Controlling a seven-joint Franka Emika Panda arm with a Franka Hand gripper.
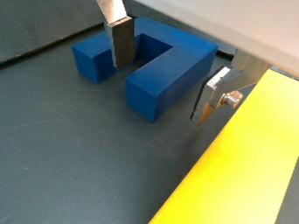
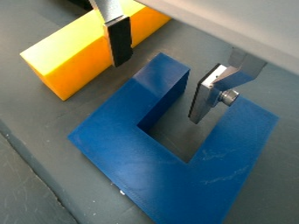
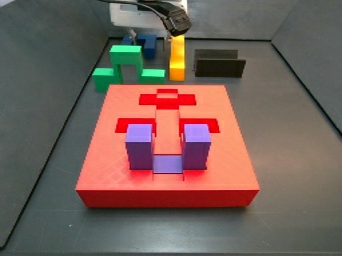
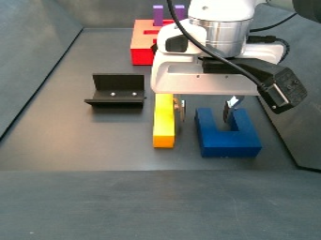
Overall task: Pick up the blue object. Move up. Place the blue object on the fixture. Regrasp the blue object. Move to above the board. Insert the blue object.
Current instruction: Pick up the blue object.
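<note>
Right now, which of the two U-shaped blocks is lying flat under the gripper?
The dark blue U-shaped block on the floor beside the yellow bar; the gripper straddles one prong. The purple U-shaped block stands upright in the red board.

Dark blue object (image 4: 228, 139) flat on floor, pincer (image 4: 205, 111) straddling 1 prong.

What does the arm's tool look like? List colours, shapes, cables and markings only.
The tool hangs over the blue object beside the yellow bar. It has a white boxy body under a white round wrist with a grey band. Its two fingers are flat silver plates with dark pads. Black cables loop down the body to a black box on its side. No markings are legible.
</note>
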